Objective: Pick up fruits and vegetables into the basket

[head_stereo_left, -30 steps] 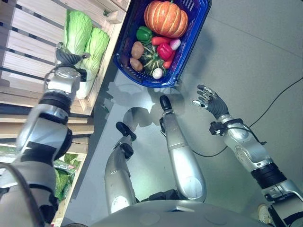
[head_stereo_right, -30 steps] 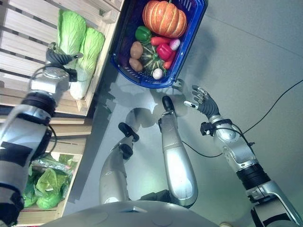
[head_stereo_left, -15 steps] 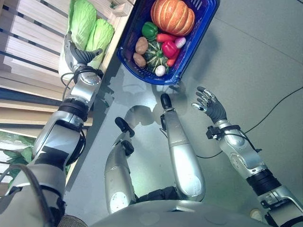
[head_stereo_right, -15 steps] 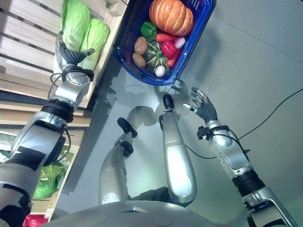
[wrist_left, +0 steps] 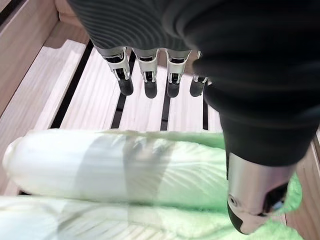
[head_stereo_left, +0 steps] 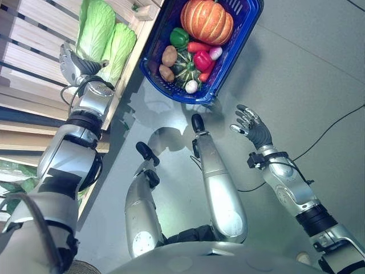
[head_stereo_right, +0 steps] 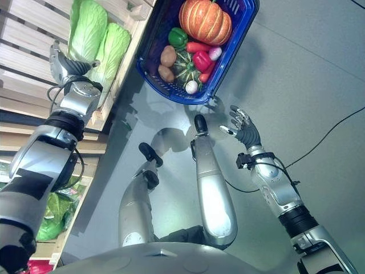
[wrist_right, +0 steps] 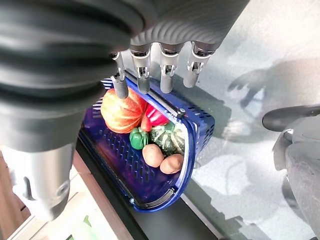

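Compared with a moment ago, the left hand (head_stereo_left: pixel 73 61) sits further out over the slatted shelf (head_stereo_left: pixel 34 40), fingers straight and empty, just beside the two cabbages (head_stereo_left: pixel 105 39). The right hand (head_stereo_left: pixel 250 125) hangs open over the floor as before. The blue basket (head_stereo_left: pixel 239 34) holds a pumpkin (head_stereo_left: pixel 206 21) and peppers.

a smooth grey floor (head_stereo_left: pixel 296 68) runs beside a pale slatted wooden shelf (head_stereo_left: pixel 34 51) on the left.
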Controlling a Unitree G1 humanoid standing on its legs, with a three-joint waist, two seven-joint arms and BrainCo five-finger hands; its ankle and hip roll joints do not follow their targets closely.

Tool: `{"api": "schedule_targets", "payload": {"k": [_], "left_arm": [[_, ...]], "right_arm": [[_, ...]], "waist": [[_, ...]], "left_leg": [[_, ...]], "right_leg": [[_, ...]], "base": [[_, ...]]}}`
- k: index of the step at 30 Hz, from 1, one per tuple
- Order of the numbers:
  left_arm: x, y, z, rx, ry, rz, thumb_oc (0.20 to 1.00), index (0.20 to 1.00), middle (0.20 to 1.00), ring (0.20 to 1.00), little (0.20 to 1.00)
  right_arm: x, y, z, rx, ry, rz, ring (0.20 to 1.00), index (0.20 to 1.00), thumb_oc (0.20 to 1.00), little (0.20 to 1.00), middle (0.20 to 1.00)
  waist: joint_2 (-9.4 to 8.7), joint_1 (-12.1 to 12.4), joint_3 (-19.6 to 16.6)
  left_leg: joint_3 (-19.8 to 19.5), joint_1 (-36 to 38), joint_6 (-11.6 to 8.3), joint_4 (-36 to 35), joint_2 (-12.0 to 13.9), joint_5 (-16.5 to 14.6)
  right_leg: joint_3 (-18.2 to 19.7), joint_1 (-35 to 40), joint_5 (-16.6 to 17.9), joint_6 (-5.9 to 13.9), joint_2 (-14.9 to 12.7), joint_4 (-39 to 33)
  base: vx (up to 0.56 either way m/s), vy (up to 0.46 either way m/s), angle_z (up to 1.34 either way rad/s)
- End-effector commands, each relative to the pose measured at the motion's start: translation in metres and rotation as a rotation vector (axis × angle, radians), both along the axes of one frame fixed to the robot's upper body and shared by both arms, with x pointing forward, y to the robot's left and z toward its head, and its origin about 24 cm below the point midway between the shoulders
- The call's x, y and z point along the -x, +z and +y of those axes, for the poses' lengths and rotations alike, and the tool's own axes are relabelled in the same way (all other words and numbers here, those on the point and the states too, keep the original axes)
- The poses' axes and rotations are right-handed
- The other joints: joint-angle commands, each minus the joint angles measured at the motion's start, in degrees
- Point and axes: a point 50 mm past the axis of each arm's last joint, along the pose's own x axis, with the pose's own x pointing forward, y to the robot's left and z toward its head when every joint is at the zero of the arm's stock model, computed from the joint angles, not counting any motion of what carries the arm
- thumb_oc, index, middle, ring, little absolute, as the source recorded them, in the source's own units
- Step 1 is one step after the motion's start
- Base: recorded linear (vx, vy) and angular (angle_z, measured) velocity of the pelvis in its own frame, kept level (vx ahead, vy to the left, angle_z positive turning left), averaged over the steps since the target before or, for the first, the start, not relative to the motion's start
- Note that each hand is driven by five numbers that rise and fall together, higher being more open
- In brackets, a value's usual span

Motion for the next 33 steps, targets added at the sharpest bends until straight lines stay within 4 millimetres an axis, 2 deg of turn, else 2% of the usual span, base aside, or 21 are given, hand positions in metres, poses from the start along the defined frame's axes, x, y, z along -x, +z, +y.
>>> {"api": "schedule_targets", "payload": {"k": [1, 10, 22, 33], "left_arm": [[0.014, 0.035, 0.037, -0.05, 0.171, -0.17, 1.0, 1.0, 1.0, 1.0, 1.0], [0.013, 0.032, 0.044, 0.009, 0.154, -0.099, 1.0, 1.0, 1.0, 1.0, 1.0], [0.008, 0.016, 0.044, 0.171, 0.085, 0.005, 1.0, 1.0, 1.0, 1.0, 1.0], [0.009, 0.002, 0.049, 0.187, 0.095, 0.126, 1.0, 1.0, 1.0, 1.0, 1.0]], "right_arm": [[0.0, 0.002, 0.007, -0.038, 0.011, -0.046, 1.0, 1.0, 1.0, 1.0, 1.0], [-0.002, 0.003, 0.009, -0.038, 0.014, -0.041, 1.0, 1.0, 1.0, 1.0, 1.0], [-0.011, 0.009, 0.008, -0.036, 0.004, -0.027, 1.0, 1.0, 1.0, 1.0, 1.0], [-0.016, 0.014, 0.008, -0.035, 0.011, -0.025, 1.0, 1.0, 1.0, 1.0, 1.0]], "waist": [[-2.15, -1.2, 1.1], [-2.28, -1.2, 1.1], [-2.63, -2.1, 1.1], [-3.01, -2.6, 1.1]], "left_leg": [[0.5, -4.7, 1.99, 12.1, 0.5, -9.5], [0.4, -5.3, 2.06, 12.5, 0.7, -9.6], [0.4, -8.2, 2.27, 13.9, 1.2, -9.9], [0.8, -10.5, 2.09, 14.8, 1.8, -9.9]], "right_leg": [[-1.8, 2.2, -2.7, 0.73, 1.0, -2.0], [-2.0, 1.8, -2.9, 0.68, 1.0, -1.6], [-1.4, -1.2, -2.8, 0.72, 1.7, -0.5], [-1.4, -3.7, -2.4, 0.85, 1.8, -0.1]], "base": [[0.0, 0.0, 0.0], [0.01, 0.0, 0.01], [0.0, -0.001, -0.01], [0.0, 0.001, -0.03]]}}
